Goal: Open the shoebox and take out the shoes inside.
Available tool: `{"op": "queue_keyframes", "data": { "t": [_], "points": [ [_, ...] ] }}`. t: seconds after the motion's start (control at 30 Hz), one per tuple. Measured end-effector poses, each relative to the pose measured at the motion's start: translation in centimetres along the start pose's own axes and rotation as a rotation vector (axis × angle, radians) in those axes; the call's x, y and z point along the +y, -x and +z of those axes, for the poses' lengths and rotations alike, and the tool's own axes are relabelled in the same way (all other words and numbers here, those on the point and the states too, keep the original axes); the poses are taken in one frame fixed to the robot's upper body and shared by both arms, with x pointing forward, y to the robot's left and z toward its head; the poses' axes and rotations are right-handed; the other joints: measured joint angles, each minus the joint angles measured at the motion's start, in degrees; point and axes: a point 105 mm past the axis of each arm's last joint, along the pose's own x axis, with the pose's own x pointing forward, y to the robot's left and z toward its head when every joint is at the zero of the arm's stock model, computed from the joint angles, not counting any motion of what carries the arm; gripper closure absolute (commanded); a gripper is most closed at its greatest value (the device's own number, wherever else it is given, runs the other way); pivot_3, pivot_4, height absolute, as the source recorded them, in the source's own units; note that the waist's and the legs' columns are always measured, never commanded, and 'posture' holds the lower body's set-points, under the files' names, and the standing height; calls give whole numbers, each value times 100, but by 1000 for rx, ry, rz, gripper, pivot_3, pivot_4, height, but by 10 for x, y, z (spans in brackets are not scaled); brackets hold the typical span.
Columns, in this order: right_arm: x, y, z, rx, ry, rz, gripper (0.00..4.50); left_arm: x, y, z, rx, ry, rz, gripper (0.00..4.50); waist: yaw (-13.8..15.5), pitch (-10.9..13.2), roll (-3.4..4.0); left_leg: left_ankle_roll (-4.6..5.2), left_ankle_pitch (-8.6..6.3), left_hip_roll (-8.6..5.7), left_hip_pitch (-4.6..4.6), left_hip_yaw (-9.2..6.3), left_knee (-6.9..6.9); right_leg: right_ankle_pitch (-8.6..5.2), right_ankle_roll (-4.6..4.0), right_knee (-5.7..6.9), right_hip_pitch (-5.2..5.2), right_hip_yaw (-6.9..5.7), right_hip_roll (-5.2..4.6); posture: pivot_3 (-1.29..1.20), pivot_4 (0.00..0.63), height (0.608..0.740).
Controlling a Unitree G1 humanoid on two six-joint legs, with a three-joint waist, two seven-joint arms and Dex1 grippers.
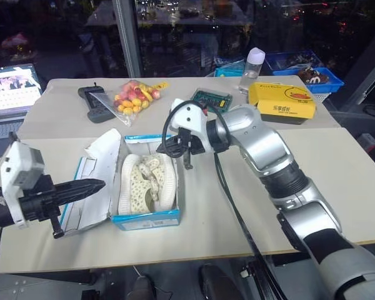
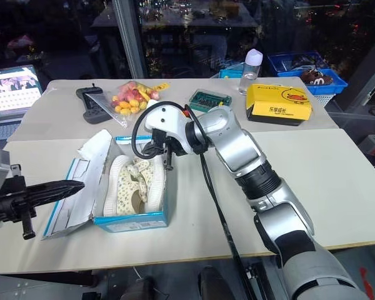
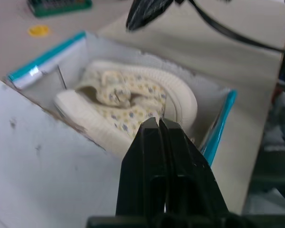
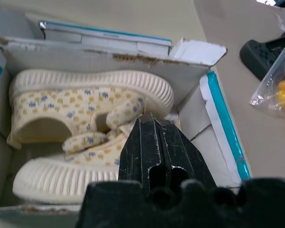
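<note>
A blue shoebox point(image 1: 147, 219) sits open on a pale worktop point(image 1: 237, 200), its lid point(image 1: 90, 187) folded flat out to one side with the white inside facing up. Two cream shoes point(image 1: 147, 181) with small dotted prints lie inside, side by side on their edges, straps crossing in the middle, filling most of the box.

The right gripper point(image 1: 186, 164) hangs just above the far end of the box, jaws pressed together and holding nothing, tips pointing mostly sideways to the left and slightly down. The left gripper point(image 1: 87, 186) hovers over the open lid, beside the box, jaws also closed and empty, pointing toward the shoes.

The shoes look light and soft in the upper, with a firmer ribbed rubber sole around the edge. The fabric and straps would likely give under a pinch, so the sole rim or the heel edge seems the steadier place to grip. The straps look loose and could slip. The cardboard box looks light and its torn edges suggest it is flimsy; it may lift or slide when a shoe is pulled out.

Beyond the right jaws, farther back on the worktop, a clear bag of small fruit point(image 1: 132, 97) and a closed yellow box point(image 1: 282, 103) rest well apart from the shoebox.
</note>
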Motion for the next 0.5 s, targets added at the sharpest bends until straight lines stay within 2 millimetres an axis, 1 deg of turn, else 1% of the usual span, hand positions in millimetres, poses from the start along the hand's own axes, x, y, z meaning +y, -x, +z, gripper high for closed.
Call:
{"op": "queue_keyframes", "data": {
  "t": [0.1,0.17,0.27,0.33,0.37,0.4,0.47,0.5],
  "points": [
    [7,-5,-4,35,15,44,2703,4,-2,1,-2,-3,-16,4500,37,1,1,0,0,5,-3,1,4,0,-1,-2,1,2,5,0,150,726],
    [9,-7,-4,40,23,61,2115,4,-3,1,0,-4,-23,4500,42,1,1,0,0,5,-4,2,9,1,0,-2,1,4,5,0,150,726],
    [10,-13,2,53,72,94,1044,4,-5,0,9,-1,-32,4500,36,1,1,0,0,6,-3,2,11,6,-2,-1,0,3,5,0,150,726],
    [7,-15,6,57,96,96,342,5,-5,0,15,-2,-29,4500,40,1,1,0,0,6,-1,1,11,7,-3,1,1,2,6,0,150,726],
    [4,-17,6,64,110,95,95,5,-5,-1,18,3,-28,4500,41,1,1,0,0,6,1,1,12,7,-3,3,2,2,6,0,150,726],
    [3,-20,6,70,120,96,27,5,-5,-2,21,9,-30,4500,39,1,1,-1,0,6,0,1,12,7,-3,3,2,2,6,0,150,726],
    [1,-26,3,83,133,99,27,4,-5,-2,22,12,-32,4500,39,0,1,0,0,7,0,1,12,7,-3,3,2,2,6,0,150,726],
    [1,-33,1,89,143,111,27,4,-5,-3,22,15,-33,4500,36,0,1,0,0,7,0,2,12,7,-3,3,1,2,6,0,150,726]
  ]
}}
